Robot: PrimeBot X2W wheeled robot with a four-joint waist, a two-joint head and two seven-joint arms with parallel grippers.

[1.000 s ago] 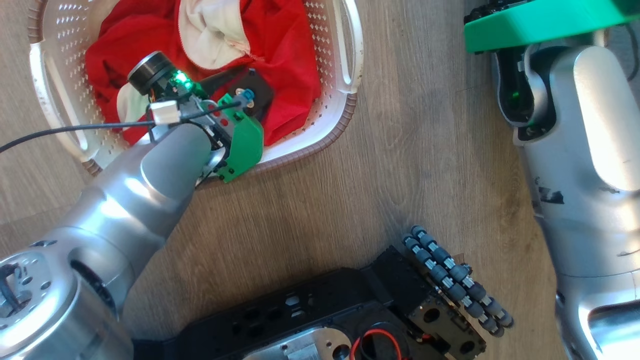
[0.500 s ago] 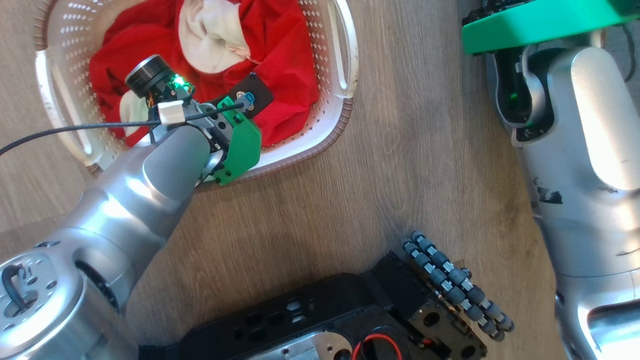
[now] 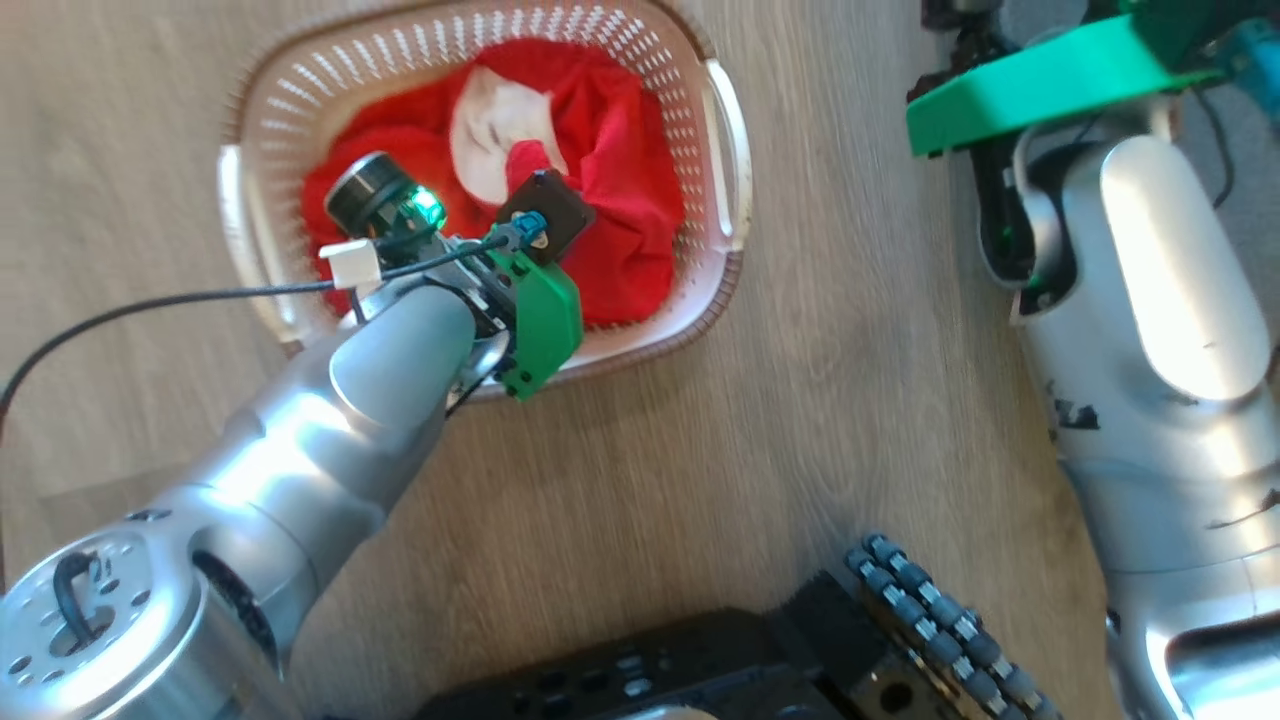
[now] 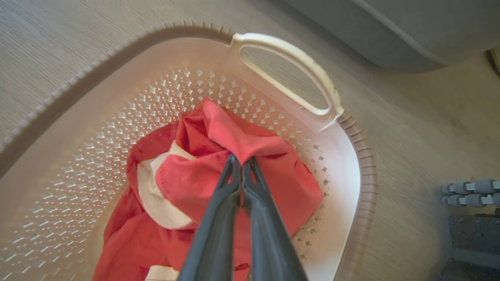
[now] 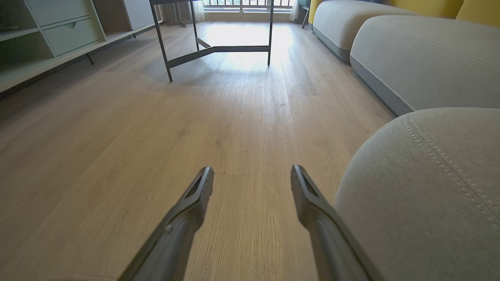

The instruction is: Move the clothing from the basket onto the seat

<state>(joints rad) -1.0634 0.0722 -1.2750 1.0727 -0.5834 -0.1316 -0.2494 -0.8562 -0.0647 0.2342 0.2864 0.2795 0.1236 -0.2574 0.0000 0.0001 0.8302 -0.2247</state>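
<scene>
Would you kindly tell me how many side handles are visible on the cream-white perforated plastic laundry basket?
2. On the cream-white perforated plastic basket, one white handle is on the side at the head view's left, and the other handle is on the opposite side, at its right.

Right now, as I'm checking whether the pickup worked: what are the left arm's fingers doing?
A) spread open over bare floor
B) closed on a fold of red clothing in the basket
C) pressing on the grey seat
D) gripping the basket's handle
B: the left wrist view shows the left arm's fingers meeting on a raised fold of the red clothing inside the basket.
</scene>
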